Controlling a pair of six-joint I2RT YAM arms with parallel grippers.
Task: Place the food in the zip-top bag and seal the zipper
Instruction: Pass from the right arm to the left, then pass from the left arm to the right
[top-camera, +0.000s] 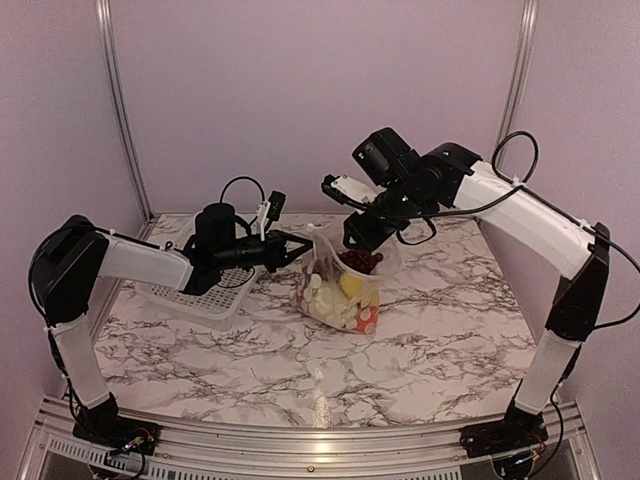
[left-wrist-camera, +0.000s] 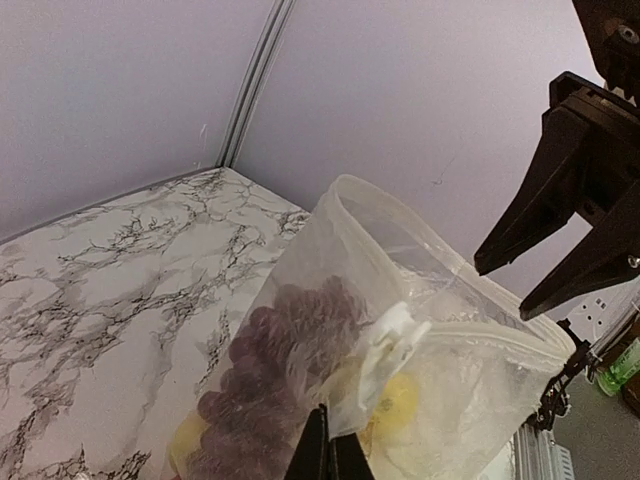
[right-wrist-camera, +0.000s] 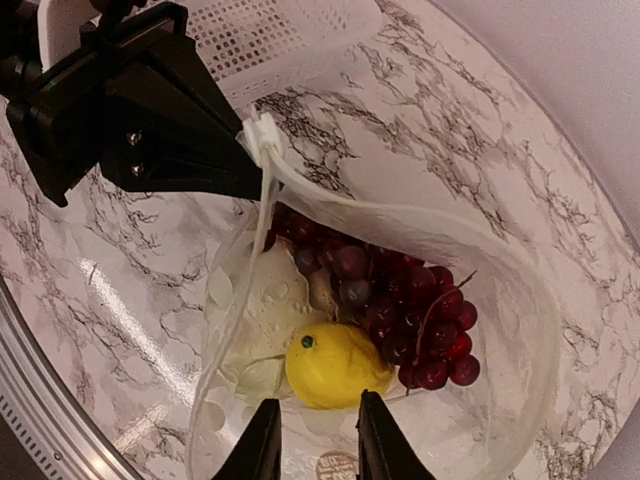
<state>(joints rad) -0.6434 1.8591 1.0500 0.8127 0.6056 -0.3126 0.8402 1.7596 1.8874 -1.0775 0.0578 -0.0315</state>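
Observation:
The clear zip-top bag (top-camera: 335, 295) stands open mid-table with food inside. The right wrist view looks into it: a yellow lemon-like piece (right-wrist-camera: 335, 362), a dark purple grape bunch (right-wrist-camera: 405, 310) and white cauliflower (right-wrist-camera: 262, 310). My left gripper (top-camera: 303, 250) is shut on the bag's left rim and holds the mouth up; it also shows in the left wrist view (left-wrist-camera: 328, 445) and the right wrist view (right-wrist-camera: 240, 170). The pale zipper (left-wrist-camera: 480, 328) runs along the mouth, unsealed. My right gripper (right-wrist-camera: 315, 420) is open and empty just above the mouth (top-camera: 355, 235). The pepper and orange fruit are not clearly seen.
The white perforated basket (top-camera: 200, 295) lies under the left arm, left of the bag, and shows at the top of the right wrist view (right-wrist-camera: 290, 35). The back wall and metal corner posts stand close behind. Marble tabletop (top-camera: 450, 330) surrounds the bag.

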